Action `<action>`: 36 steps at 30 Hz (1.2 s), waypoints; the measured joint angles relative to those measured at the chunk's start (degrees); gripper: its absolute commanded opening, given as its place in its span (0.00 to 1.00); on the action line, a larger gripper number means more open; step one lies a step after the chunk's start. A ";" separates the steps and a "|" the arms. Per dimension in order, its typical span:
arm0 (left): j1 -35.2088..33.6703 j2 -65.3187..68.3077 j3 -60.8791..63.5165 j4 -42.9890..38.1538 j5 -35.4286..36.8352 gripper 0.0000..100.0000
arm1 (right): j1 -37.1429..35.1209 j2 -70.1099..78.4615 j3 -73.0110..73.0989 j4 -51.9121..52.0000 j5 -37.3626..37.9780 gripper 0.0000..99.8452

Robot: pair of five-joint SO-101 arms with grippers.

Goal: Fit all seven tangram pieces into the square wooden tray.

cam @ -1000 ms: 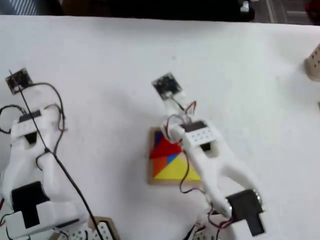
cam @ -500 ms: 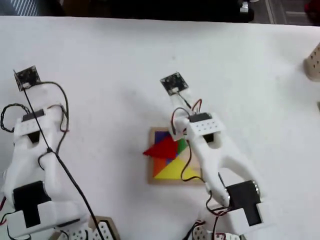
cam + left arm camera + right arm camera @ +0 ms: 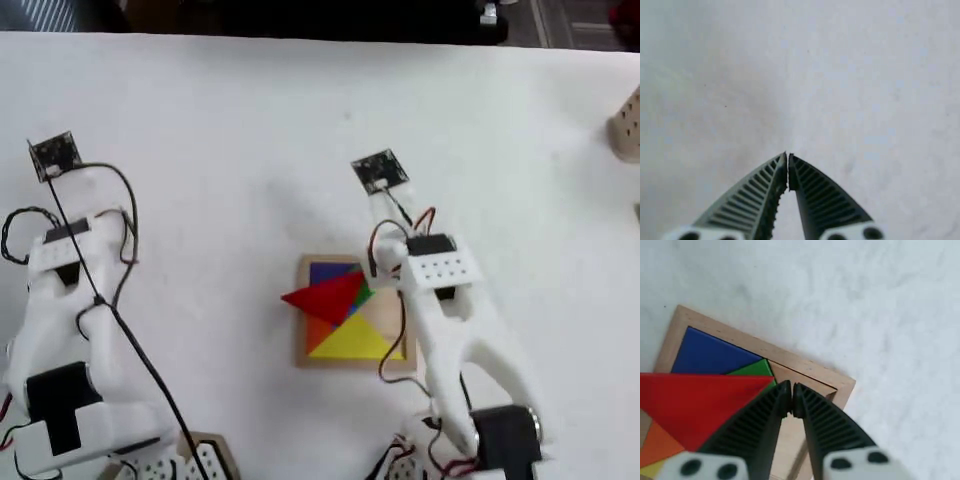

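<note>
The square wooden tray (image 3: 350, 362) lies mid-table with blue (image 3: 325, 272), green (image 3: 362, 290), orange (image 3: 322, 325) and yellow (image 3: 360, 342) pieces in it. A red triangle (image 3: 325, 297) lies askew on top, its tip poking past the tray's left rim. My right gripper (image 3: 791, 401) is shut and empty over the tray (image 3: 805, 367), touching or just beside the tip of the red triangle (image 3: 700, 400), next to the green piece (image 3: 715, 352) and a bare wooden slot (image 3: 800, 377). My left gripper (image 3: 788, 172) is shut over bare white table, far left of the tray.
The left arm (image 3: 60, 300) stands at the table's left, with a black cable trailing towards the front edge. A beige perforated object (image 3: 627, 125) sits at the right edge. A small wooden block (image 3: 215, 455) lies at the front.
The right arm has shifted slightly to the right, still over the tray. The red triangle has turned and slid left, now overhanging the left rim. The left arm shifted slightly.
</note>
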 measured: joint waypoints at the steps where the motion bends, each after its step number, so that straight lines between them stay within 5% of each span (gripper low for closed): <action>1: 0.00 0.00 0.00 0.00 0.00 0.02 | -1.32 -1.85 0.70 0.00 0.00 0.02; 7: 0.18 0.00 0.00 0.00 0.00 0.02 | -7.74 -6.86 5.80 -8.00 0.00 0.02; 14: 0.18 0.00 0.00 0.00 0.00 0.02 | -7.91 4.31 5.89 -16.35 0.18 0.02; 36: 0.62 0.00 0.00 0.00 0.00 0.02 | -3.25 -1.14 2.64 6.15 0.26 0.02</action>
